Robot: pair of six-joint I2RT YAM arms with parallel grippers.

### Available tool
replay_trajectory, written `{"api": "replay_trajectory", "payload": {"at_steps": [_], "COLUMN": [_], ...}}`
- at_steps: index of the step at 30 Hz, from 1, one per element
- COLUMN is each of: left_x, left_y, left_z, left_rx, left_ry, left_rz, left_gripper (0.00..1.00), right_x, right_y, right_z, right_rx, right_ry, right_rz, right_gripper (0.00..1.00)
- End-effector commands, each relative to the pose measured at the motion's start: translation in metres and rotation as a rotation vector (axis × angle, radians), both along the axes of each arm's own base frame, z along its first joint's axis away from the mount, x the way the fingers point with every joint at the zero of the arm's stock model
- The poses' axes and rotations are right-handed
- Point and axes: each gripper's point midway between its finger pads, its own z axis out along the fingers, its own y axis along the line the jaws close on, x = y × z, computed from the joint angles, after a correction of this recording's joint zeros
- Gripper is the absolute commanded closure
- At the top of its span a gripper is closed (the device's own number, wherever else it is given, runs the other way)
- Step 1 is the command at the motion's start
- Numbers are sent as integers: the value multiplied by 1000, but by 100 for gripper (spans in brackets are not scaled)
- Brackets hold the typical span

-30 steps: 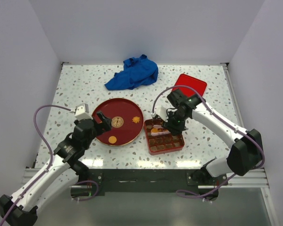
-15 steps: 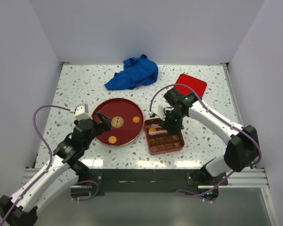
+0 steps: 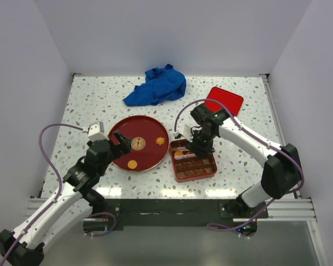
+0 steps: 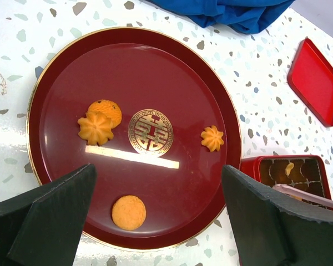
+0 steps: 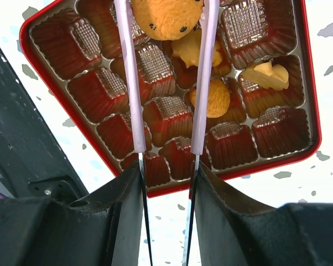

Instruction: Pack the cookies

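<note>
- Cookies (image 4: 95, 128): we count four left on the plate (image 4: 55, 72) and three in the box (image 5: 66, 39) to its right.
- We'd say about halfway. Our right tool (image 5: 165, 22) pinches another above the box; our left tool (image 4: 158, 166) hangs open over the plate's left edge.

Plate (image 4: 155, 66): smooth glossy dark-red lacquer look, gold metallic-looking emblem (image 4: 150, 132) and rim. Cookies (image 4: 129, 212): matt, grainy crust. Box (image 5: 233, 170): shiny red wall, ribbed glossy plastic cups (image 5: 100, 91). Lid (image 4: 315, 80) at 2 o'clock: smooth satin red. Cloth (image 3: 158, 86) at 12: matt blue fabric, creased. Table (image 4: 255, 83): smooth, speckled terrazzo look.
</note>
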Motion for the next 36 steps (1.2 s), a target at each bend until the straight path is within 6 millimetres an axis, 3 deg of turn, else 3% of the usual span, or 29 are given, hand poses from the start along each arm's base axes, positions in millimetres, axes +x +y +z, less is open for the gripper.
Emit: {"api": "replay_trajectory", "payload": {"at_steps": [1,24,36], "left_x": [7,5,4], "left_y": [-1,0,4], "left_z": [18,16,19], "left_rx": [-20,-21,-9], "left_ry": [-56,-52,-54], "left_rz": [4,7,19], "left_gripper": [0,0,0], "right_x": [13,13,19], "right_y": [11,11,35], "right_z": [13,13,47], "right_rx": [32,29,143], "right_ry": [-57,-60,-91], "right_rz": [-6,-10,52], "right_gripper": [64,56,65]}}
